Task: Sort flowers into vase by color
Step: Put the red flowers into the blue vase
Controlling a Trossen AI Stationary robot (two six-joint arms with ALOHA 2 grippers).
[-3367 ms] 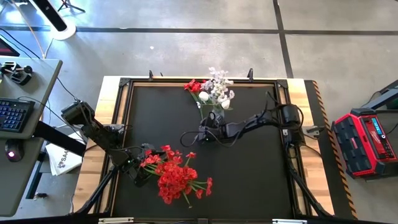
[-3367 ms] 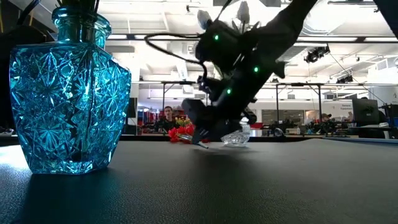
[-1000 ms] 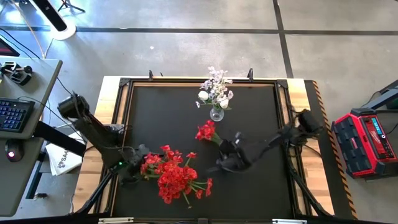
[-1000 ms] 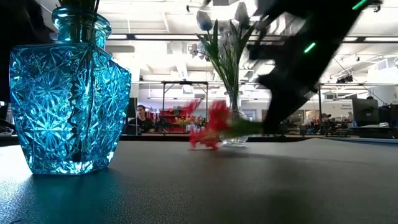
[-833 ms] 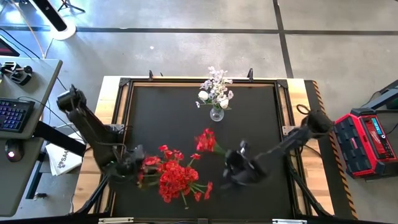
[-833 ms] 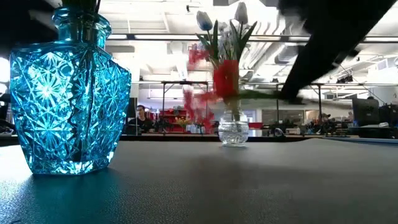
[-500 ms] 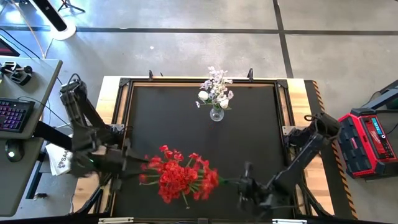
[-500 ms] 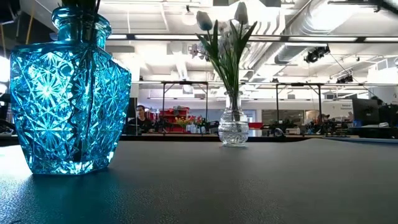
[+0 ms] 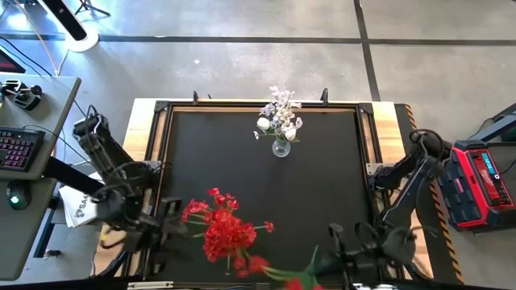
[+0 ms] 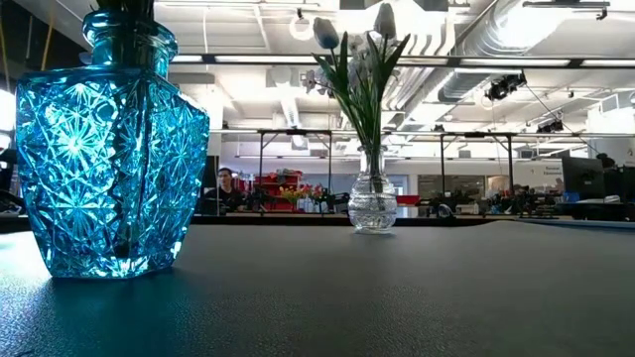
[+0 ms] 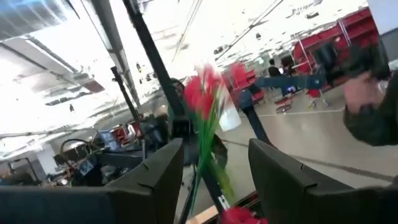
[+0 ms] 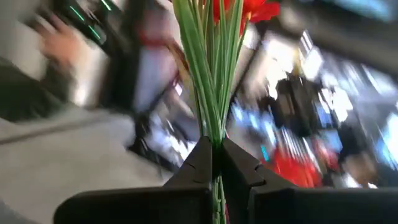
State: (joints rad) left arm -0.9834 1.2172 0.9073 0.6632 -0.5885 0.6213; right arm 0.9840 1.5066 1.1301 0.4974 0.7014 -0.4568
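Observation:
A bunch of red flowers [image 9: 222,234] stands near the table's front left, over the blue cut-glass vase [image 10: 109,149], which rests on its base. White and pale flowers [image 9: 280,119] stand in a small clear vase [image 10: 372,208] at the far middle. My left gripper [image 9: 173,229] is open just left of the red bunch; in its wrist view a red flower's stem [image 11: 202,134] shows between the spread fingers, and whether it touches them I cannot tell. My right gripper [image 9: 324,262], at the near edge, is shut on a red flower sprig [image 9: 282,278]. My right gripper pinches several thin green stems [image 12: 214,140] of the red sprig together between its two shut fingers. The stems run straight on out of the fingertips to the red blooms [image 12: 249,9]. The fingers point toward the table's left, and the sprig sticks out that way above the near edge.
A red toolbox [image 9: 476,185] stands off the table's right side, and a desk with a keyboard [image 9: 20,149] off its left. A raised frame [image 9: 165,113] runs round the black table top. People [image 10: 223,183] show in the room far behind.
My right gripper has swung from the table's middle to its near edge with the red sprig, rising out of the low view. The sprig now lies out toward the left beside the red bunch. My left arm has drawn back toward the left and near edges.

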